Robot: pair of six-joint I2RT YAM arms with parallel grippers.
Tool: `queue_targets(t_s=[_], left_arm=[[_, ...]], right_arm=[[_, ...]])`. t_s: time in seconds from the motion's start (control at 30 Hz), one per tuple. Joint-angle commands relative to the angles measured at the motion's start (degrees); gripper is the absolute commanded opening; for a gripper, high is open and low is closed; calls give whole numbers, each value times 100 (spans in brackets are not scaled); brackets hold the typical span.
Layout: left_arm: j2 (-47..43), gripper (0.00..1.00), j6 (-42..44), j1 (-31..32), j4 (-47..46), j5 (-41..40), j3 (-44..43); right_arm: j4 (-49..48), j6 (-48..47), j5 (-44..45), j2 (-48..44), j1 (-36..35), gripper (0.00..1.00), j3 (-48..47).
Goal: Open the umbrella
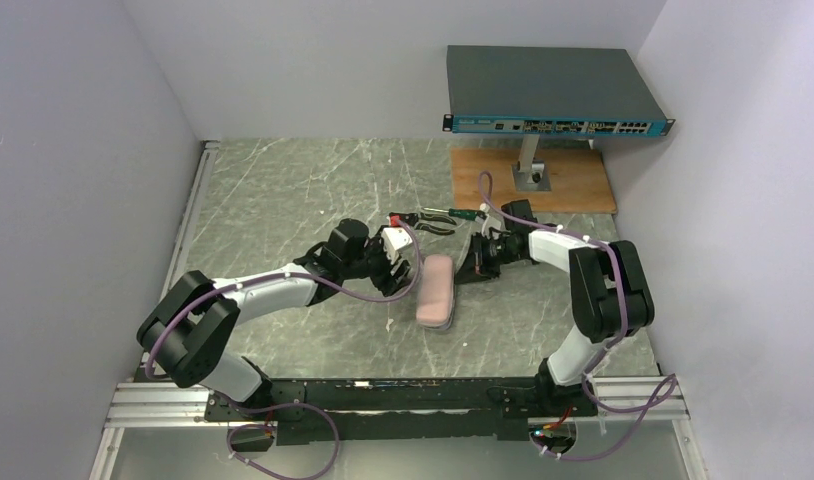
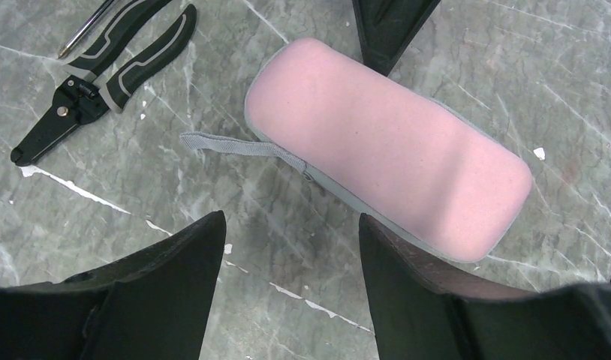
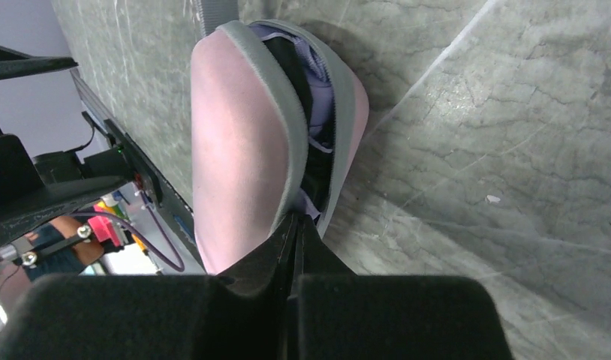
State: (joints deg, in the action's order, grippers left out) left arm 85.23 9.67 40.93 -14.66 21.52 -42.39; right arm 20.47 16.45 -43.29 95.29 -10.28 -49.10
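Pink case (image 1: 436, 290), trimmed in grey, lying flat on the grey marbled table (image 1: 283, 190) between the two arms, its long axis running from far to near. The right wrist view shows the case's zip parted at one end; the umbrella (image 3: 323, 94) sits inside, only a fold of lilac fabric and some black visible through the gap. A grey strap (image 2: 235, 145) trails from the case's edge onto the table.

Left claw (image 1: 403, 272): jaws spread wide, low over the table just beside the left side of the case's far end, with bare table between the fingers. Whether the nearer finger touches the case cannot be told.

Right claw (image 1: 480, 262): fingers pressed together, tips at the grey rim of the case beside the parted zip on its right side. Whether they pinch the rim or a zip pull cannot be told.

Black pliers (image 1: 428, 222) lie on the table beyond the claws, apart from the case. Farther back, a grey network switch (image 1: 548, 95) stands raised on a post over a wooden board (image 1: 573, 185)
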Motion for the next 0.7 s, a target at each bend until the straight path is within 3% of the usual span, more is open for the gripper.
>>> queue_targets(t_s=[0.0,0.17,0.23,0.47,0.6,0.67], left_arm=[[-20,70,-151,-2,-7,-34,-166],[-6,71,-238,-9,-71,-103,-83],[-38,71,-255,-15,-81,-106,-51],[-155,78,-183,-84,-81,-106,-21],[-199,78,-146,-134,-85,-71,-55],[-255,78,-82,-147,-119,3,-67]], right_arm=[[-344,226,-364,202,-14,0,-9],[-404,269,-512,174,-18,0,33],[-443,292,-588,114,-18,5,64],[-337,272,-769,-155,-109,56,45],[-265,229,-680,-169,-267,69,-37],[-159,166,-564,-133,-421,71,-179]])
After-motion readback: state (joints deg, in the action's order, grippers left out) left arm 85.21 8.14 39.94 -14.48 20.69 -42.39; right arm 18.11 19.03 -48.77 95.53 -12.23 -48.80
